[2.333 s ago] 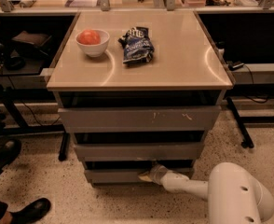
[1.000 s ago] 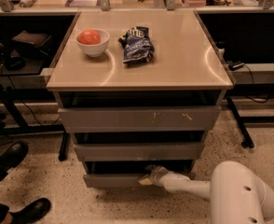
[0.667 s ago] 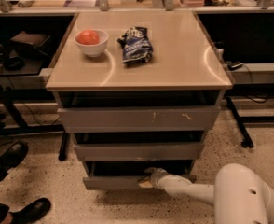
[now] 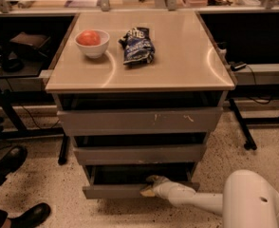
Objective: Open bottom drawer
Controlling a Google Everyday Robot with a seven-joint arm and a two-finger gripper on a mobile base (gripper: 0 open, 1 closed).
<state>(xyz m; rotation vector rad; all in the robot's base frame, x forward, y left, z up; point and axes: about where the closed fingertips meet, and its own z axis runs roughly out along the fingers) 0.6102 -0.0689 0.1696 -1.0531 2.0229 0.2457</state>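
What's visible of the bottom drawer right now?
The bottom drawer is the lowest of three in the cabinet. Its front is flat, grey and metal-looking with no handle, and it looks narrower than the middle drawer above. It sits partly open, with its front forward of the one above and a dark strip of interior behind it. Any contents can't be made out. The gripper is at the front's top edge, right of centre.

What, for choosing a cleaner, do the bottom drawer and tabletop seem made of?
Flat grey bottom drawer: looks like matte painted metal, with a thin straight front. Beige tabletop: probably laminate, semi-gloss with soft light reflections. The gripper sits at that drawer's front edge.
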